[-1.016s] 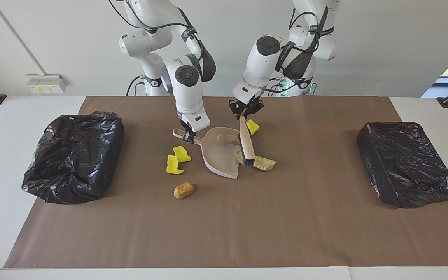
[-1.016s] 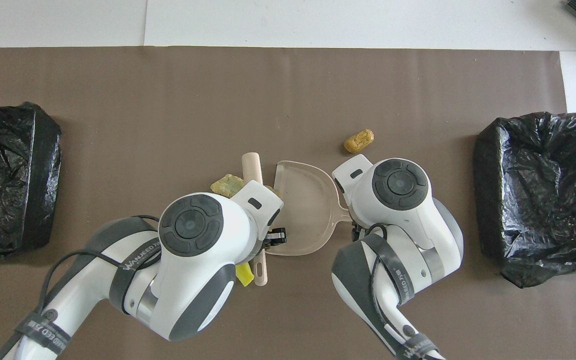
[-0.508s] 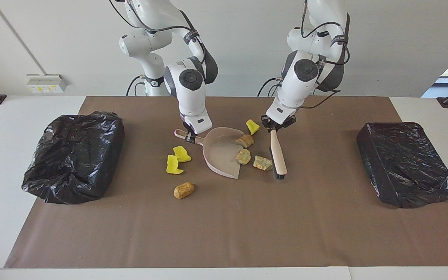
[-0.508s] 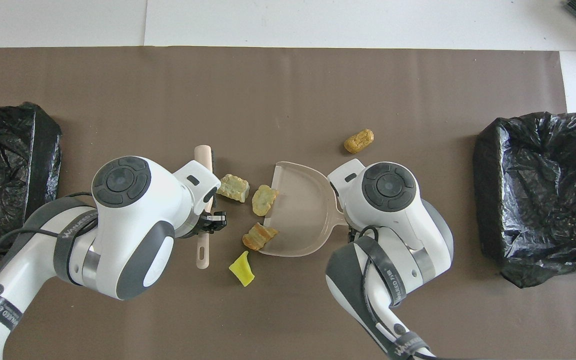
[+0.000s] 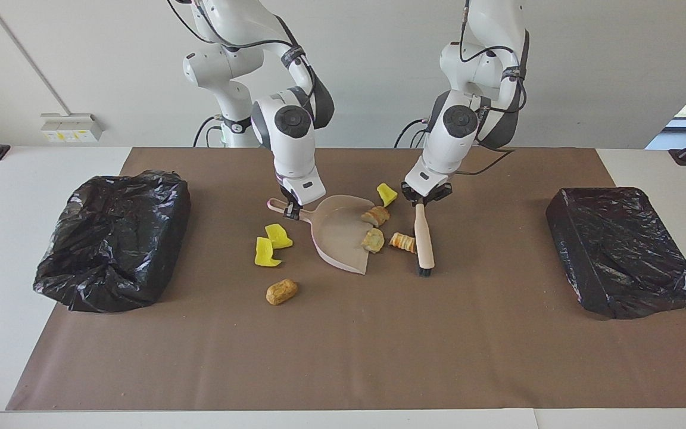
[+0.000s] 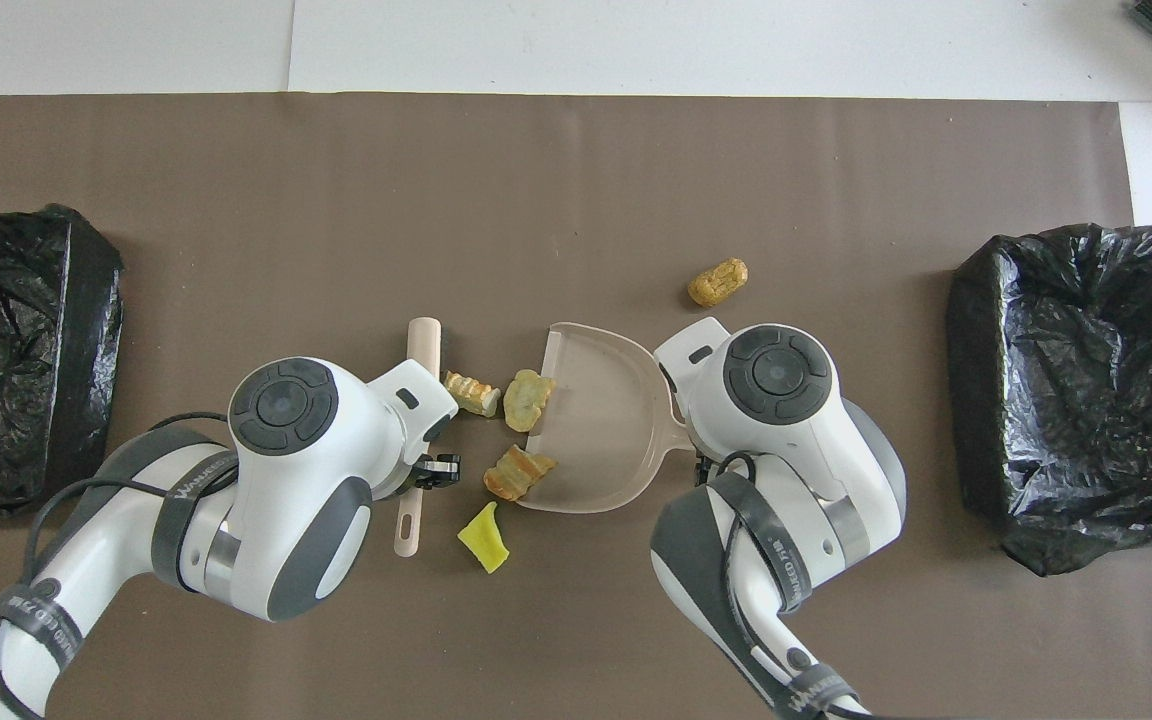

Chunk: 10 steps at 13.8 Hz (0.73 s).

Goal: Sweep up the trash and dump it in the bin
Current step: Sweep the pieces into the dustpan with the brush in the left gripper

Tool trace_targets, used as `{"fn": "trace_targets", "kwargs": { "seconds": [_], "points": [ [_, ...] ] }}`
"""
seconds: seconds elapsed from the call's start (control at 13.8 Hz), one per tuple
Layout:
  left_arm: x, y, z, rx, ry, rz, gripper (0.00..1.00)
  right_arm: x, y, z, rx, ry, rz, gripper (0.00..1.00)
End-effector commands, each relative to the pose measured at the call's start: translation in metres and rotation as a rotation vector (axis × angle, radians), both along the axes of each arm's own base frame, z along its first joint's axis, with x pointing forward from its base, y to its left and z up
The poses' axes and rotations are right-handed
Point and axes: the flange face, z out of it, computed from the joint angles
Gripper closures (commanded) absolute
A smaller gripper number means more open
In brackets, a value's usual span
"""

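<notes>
While left gripper (image 5: 419, 199) grips brush (image 5: 423, 241), lump (image 5: 402, 241) touching

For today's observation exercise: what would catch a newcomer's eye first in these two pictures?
In mid-table, the left gripper holds a wooden brush beside three beige lumps, one against the brush, while the right gripper holds the handle of a beige dustpan. Two black-bagged bins stand at the table's ends, one at the right arm's end, one at the left arm's end.
</notes>
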Motion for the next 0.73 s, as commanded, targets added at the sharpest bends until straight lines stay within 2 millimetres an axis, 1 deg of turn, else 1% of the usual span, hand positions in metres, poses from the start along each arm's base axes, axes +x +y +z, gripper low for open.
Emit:
{"fn": "trace_targets", "kwargs": {
  "seconds": [0.0,0.07,0.29,0.36,0.44,0.51,0.58,0.65],
  "points": [
    [-0.029,-0.032,0.006,-0.032,-0.007,-0.065,1.0,-0.001,0.006,-0.003,0.009,-0.011,-0.017,1.0],
    [-0.042,-0.05,0.008,-0.063,0.008,-0.076,1.0,-0.001,0.006,-0.002,0.009,-0.011,-0.017,1.0],
    [-0.067,-0.086,0.017,-0.138,0.038,-0.096,1.0,0.0,0.006,-0.003,0.009,-0.011,-0.018,1.0],
    [-0.071,-0.098,0.021,-0.158,0.044,-0.098,1.0,0.0,0.006,-0.003,0.009,-0.011,-0.018,1.0],
    [-0.065,-0.106,0.031,-0.17,0.031,-0.092,1.0,0.0,0.005,-0.003,0.009,-0.011,-0.02,1.0],
    [-0.059,-0.108,0.037,-0.178,0.024,-0.084,1.0,0.0,0.005,-0.003,0.008,-0.008,-0.02,1.0],
    [-0.055,-0.103,0.042,-0.182,0.018,-0.073,1.0,0.0,0.004,-0.004,0.006,-0.006,-0.02,1.0],
    [-0.055,-0.098,0.052,-0.188,0.019,-0.062,1.0,-0.001,0.005,-0.003,0.006,-0.004,-0.019,1.0]
  ]
}}
